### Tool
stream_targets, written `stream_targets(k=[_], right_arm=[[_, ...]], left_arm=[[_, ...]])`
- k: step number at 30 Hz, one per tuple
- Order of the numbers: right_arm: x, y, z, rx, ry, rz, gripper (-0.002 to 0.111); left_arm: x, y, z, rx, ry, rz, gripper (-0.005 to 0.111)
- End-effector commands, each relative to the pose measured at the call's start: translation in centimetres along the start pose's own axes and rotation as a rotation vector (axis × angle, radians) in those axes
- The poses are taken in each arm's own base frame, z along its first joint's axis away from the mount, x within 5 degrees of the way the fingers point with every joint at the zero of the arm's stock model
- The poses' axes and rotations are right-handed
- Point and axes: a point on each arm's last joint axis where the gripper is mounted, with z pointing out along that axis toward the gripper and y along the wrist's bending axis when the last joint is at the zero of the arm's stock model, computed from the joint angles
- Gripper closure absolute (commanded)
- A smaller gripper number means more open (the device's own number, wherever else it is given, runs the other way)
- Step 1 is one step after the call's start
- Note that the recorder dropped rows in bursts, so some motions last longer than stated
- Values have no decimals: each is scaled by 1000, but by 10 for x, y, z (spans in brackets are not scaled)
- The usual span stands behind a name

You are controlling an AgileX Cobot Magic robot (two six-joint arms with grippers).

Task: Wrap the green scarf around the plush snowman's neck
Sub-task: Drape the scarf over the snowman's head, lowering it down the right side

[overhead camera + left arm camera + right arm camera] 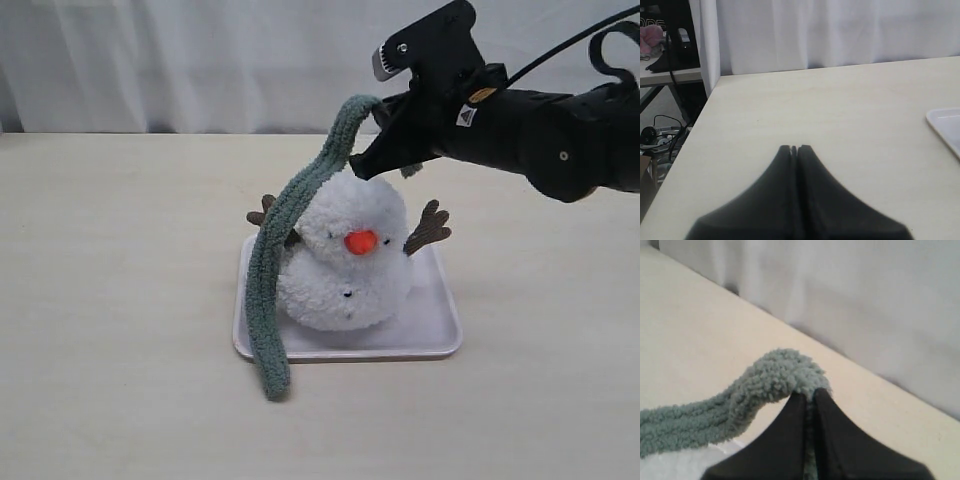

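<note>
So the right gripper (368,163) is clamped shut on the green scarf (278,262) close to one end, just above and a bit behind the head of the plush snowman (345,265). From there the strip's long axis runs down across the snowman's shoulder on the side away from that arm, then past the edge of the white tray (445,340) under the snowman. My guess is the wrap turns on carrying that pinched end round the neck toward the snowman's other twig arm. The left gripper (794,149) is closed on nothing, well apart from the snowman.
</note>
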Motion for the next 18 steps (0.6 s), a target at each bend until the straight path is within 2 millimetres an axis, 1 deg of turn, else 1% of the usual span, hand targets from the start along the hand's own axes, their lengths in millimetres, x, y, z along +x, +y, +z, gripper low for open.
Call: stream_targets(k=[1, 4, 8, 15, 18], right_arm=[[-3, -10, -2, -31, 207, 32, 104], [-10, -14, -5, -47, 327, 81, 104], [-18, -16, -10, -53, 412, 154, 104], [-14, -14, -26, -93, 658, 192, 104], [-15, -14, -32, -104, 731, 205, 104]], left_arm=[[0, -1, 0, 9, -6, 2, 107], [0, -1, 0, 9, -6, 2, 107], [0, -1, 0, 9, -6, 2, 107], [0, -1, 0, 9, -6, 2, 107], [0, -1, 0, 9, -6, 2, 107]])
